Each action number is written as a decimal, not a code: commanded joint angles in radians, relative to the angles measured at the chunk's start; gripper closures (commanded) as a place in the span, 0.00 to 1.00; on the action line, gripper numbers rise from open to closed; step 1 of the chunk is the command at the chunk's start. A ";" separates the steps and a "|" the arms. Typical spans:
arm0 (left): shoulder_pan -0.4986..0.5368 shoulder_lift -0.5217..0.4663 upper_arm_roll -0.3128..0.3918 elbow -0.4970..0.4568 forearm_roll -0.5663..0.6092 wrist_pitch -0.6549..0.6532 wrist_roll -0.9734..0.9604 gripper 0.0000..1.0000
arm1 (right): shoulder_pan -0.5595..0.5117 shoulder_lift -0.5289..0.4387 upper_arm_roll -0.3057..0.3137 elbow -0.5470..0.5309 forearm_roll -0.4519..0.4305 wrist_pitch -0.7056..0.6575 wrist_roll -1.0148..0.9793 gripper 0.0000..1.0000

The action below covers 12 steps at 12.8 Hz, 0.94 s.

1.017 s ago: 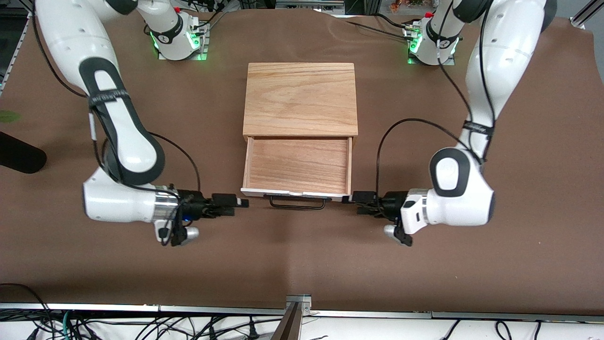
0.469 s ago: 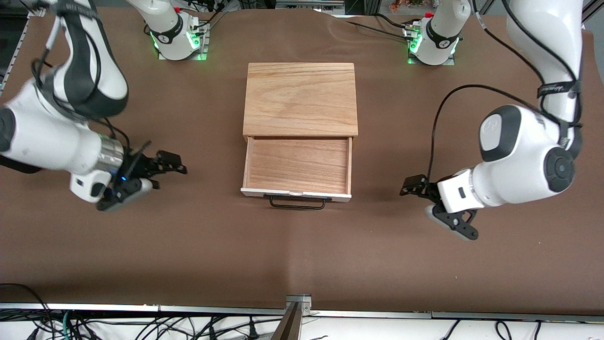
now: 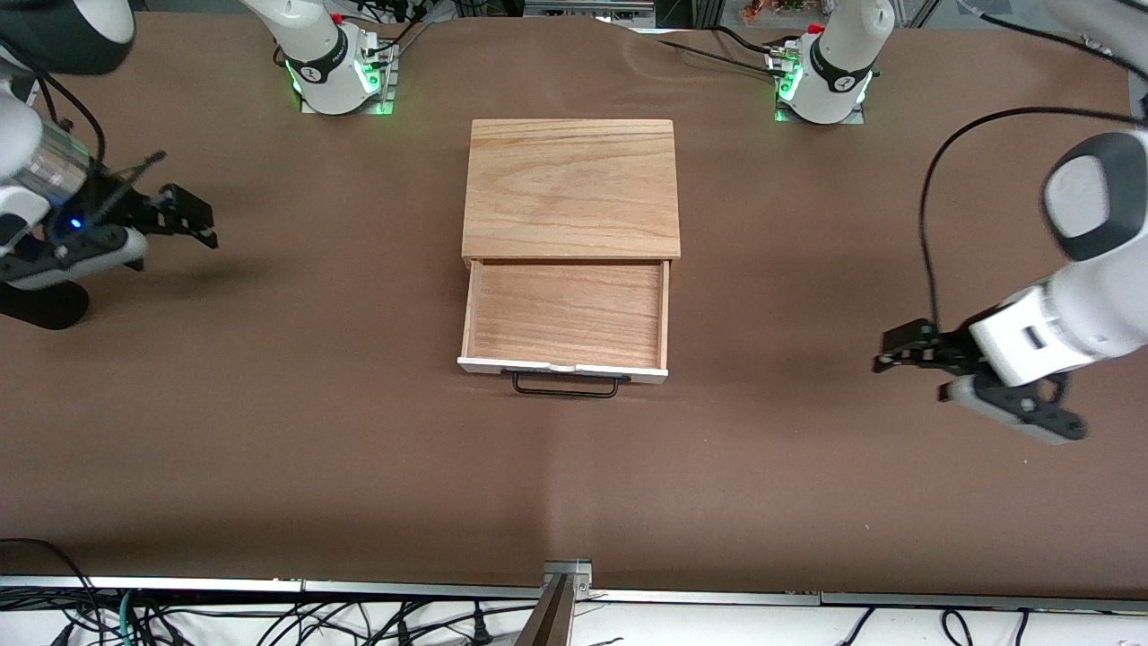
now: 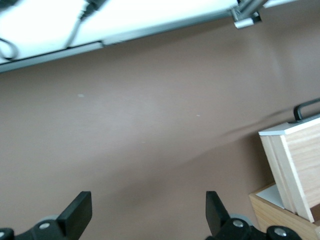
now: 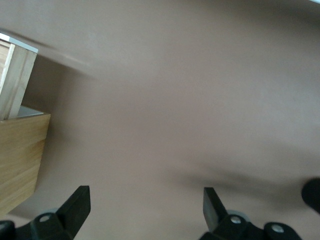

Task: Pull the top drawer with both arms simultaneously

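Note:
The top drawer [image 3: 565,314] stands pulled out of the light-wood box [image 3: 570,184], its tray empty. Its white front panel [image 3: 563,368] and black bar handle [image 3: 565,388] face the front camera. My left gripper [image 3: 897,350] is open and empty over bare table toward the left arm's end, well apart from the drawer. My right gripper [image 3: 193,220] is open and empty over bare table toward the right arm's end. The left wrist view shows its open gripper [image 4: 148,212] and the drawer's corner [image 4: 295,160]. The right wrist view shows its open gripper [image 5: 146,210] and the drawer's side [image 5: 17,80].
The brown table [image 3: 359,449] ends at a metal rail [image 3: 565,583] nearest the front camera, with cables below it. A black object [image 3: 40,301] lies at the table's edge toward the right arm's end. The arm bases [image 3: 336,67] [image 3: 821,76] stand farthest from the camera.
Both grippers have left the drawer's front corners and swung outward and up, each toward its own end of the table. The drawer stays pulled out.

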 commanded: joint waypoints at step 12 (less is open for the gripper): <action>0.056 -0.255 -0.014 -0.176 0.237 -0.224 -0.298 0.00 | 0.002 -0.037 -0.006 -0.027 -0.013 -0.021 0.049 0.00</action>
